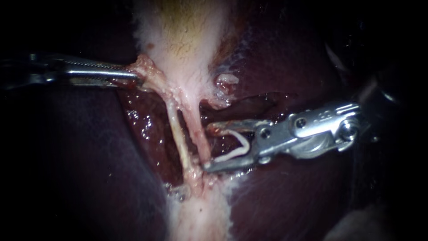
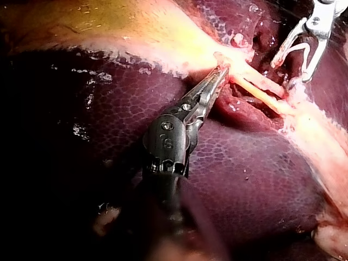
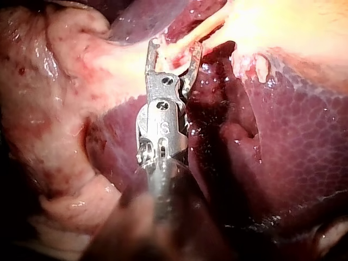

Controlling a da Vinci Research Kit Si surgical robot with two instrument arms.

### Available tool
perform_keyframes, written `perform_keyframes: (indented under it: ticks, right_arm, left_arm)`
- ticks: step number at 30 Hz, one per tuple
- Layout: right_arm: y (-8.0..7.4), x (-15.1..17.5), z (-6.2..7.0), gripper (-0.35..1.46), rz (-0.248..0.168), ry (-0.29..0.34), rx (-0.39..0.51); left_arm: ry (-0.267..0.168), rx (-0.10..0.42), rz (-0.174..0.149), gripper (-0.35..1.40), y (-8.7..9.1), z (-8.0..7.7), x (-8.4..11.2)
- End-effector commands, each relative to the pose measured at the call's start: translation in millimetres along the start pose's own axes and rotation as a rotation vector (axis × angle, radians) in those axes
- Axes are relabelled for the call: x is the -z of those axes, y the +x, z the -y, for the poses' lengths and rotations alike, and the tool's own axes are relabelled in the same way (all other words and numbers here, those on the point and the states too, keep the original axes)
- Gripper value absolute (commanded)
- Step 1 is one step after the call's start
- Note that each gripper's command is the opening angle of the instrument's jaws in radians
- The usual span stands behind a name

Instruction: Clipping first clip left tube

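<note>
Two tubes run down from the pale gallbladder (image 1: 187,27): a thin yellowish left tube (image 1: 178,138) and a thicker pink right tube (image 1: 199,134). My left instrument (image 1: 133,76) comes in from the left, jaws shut on the tissue at the gallbladder's neck, which it holds taut; the left wrist view shows the same grip (image 2: 220,73). My right instrument (image 1: 207,148) has its jaws open with a white clip (image 1: 243,143) seated between them. Their tips reach the right tube's side, and the left tube lies just beyond. The right wrist view shows the open jaws (image 3: 174,51) at the tubes.
Dark red liver (image 1: 290,192) surrounds the tubes on both sides, wet and glistening. A cleft in the liver (image 1: 249,100) opens above the right instrument. Pale fatty tissue (image 1: 200,214) continues below where the tubes join.
</note>
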Motion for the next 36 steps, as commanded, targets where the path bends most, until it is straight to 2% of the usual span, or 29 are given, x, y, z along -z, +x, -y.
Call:
perform_keyframes:
  ticks: [1,6,11,19,26,30,36]
  right_arm:
    - [-0.1,-0.4,0.0,0.5,0.001,0.003,0.0]
    - [-0.9,-2.4,0.0,0.5,0.004,0.015,-0.004]
    - [-2.0,-3.7,-0.7,0.5,0.007,0.019,-0.017]
    - [-4.9,-5.3,-2.3,0.5,0.021,0.013,-0.016]
    - [-5.7,-5.5,-3.6,0.5,0.021,0.009,-0.017]
    - [-5.8,-6.6,-4.0,0.5,0.018,0.044,-0.016]
    - [-6.1,-9.3,-3.7,0.5,-0.001,0.132,0.014]
  left_arm:
    - [0.001,0.0,0.0,-0.35,-0.1,0.0,-0.1]
    - [0.001,0.0,0.0,-0.35,-0.1,0.0,-0.1]
    - [0.001,0.0,0.0,-0.35,-0.2,0.0,-0.1]
    - [0.002,0.0,0.0,-0.35,-0.2,-0.1,-0.1]
    - [0.005,0.0,0.0,-0.35,-0.2,-0.2,-0.1]
    - [0.006,0.0,0.0,-0.35,-0.2,-0.3,-0.1]
    - [0.006,0.0,0.0,-0.35,-0.1,-0.3,-0.2]
